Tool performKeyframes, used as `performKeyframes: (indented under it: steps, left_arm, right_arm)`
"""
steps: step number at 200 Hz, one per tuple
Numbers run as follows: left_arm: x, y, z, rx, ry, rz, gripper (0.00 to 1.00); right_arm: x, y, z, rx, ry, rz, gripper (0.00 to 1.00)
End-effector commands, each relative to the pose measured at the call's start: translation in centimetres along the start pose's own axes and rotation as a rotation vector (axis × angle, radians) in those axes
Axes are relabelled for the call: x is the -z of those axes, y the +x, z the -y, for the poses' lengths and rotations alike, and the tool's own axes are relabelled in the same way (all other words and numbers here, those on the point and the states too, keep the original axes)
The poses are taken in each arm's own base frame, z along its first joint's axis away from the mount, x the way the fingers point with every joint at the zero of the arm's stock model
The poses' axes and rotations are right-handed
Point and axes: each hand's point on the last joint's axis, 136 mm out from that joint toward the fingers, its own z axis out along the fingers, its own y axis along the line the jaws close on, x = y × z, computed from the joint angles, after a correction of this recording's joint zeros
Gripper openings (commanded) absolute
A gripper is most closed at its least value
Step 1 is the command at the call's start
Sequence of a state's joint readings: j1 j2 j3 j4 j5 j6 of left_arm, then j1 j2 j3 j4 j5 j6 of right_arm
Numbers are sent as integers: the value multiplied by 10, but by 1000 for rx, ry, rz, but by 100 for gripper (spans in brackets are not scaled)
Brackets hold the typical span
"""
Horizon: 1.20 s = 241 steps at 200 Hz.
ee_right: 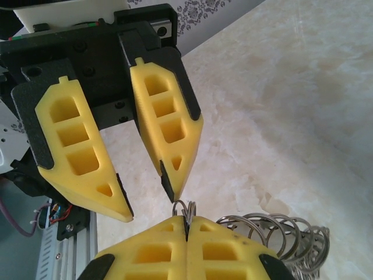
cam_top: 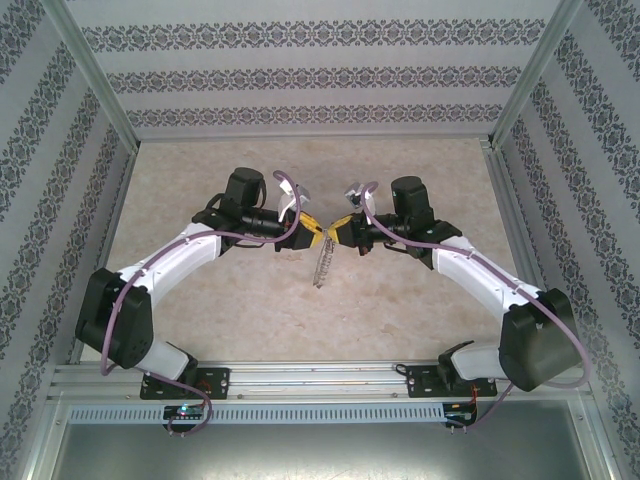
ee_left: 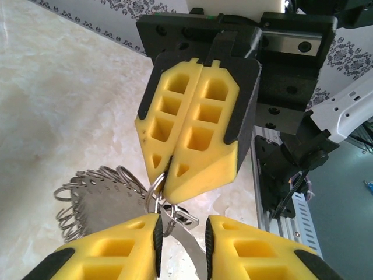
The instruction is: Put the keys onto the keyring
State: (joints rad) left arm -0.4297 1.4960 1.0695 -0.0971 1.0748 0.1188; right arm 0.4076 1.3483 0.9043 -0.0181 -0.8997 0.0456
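At centre, right claw point(ee_right: 186, 220) clamped on one loop of the keyring point(ee_right: 274, 230), remaining rings fanned beside it over the pale marbled surface point(ee_right: 291, 116), left claw point(ee_right: 150, 204) opposite, fingers apart, tips near that loop.

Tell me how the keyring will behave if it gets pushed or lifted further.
The keyring is held by one loop in the right end effector, so it will probably swing rather than stay put. Its many small rings look loose and likely to splay, not hold shape. The thin, smooth metal may twist or slip.
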Motion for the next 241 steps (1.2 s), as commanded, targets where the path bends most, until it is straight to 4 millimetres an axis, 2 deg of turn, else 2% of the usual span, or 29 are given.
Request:
performKeyframes:
  steps: [1, 89, 147, 241]
  left_arm:
    - [2, -14, 4, -19, 43, 38, 27]
    - [0, -12, -1, -9, 24, 49, 25]
    - [12, -21, -9, -73, -92, 111, 29]
    - [-4, -16, -10, -15, -7, 96, 30]
  right_arm:
    - [4, -22, -8, 66, -36, 48, 0]
    - [3, -23, -7, 63, -41, 57, 0]
    - [4, -22, -4, 57, -34, 58, 0]
    - [3, -23, -2, 54, -36, 63, 0]
